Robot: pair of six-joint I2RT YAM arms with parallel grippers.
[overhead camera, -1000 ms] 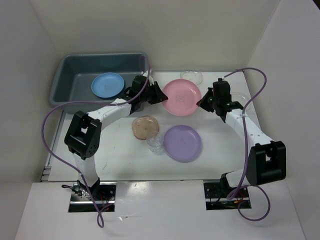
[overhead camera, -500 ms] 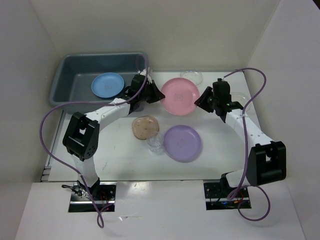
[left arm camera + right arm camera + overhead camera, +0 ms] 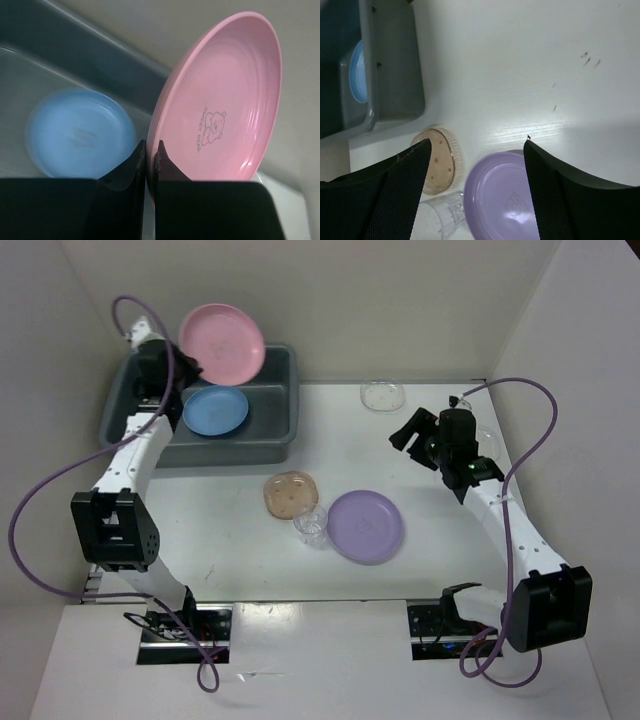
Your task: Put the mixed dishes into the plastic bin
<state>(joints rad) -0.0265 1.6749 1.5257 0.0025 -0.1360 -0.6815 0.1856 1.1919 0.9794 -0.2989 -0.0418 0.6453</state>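
My left gripper point(image 3: 151, 147) is shut on the rim of the pink plate point(image 3: 225, 100), held tilted on edge in the air over the dark gray plastic bin point(image 3: 290, 390). A blue plate point(image 3: 215, 410) lies flat inside the bin. In the top view my right gripper point(image 3: 408, 432) hangs open over the table's right side with nothing between its fingers. Below it lie the lavender plate point(image 3: 505, 200), the tan speckled dish point(image 3: 437, 167) and the small clear cup point(image 3: 442, 215), close together.
A clear shallow bowl point(image 3: 383, 395) sits at the back of the table, right of the bin. White walls close in the table at the back and both sides. The left arm's purple cable point(image 3: 40, 500) loops out over the left edge.
The right gripper let go of the pink plate, opened wide and rose a little. The left arm swung the plate up and left, from mid-table to above the bin.
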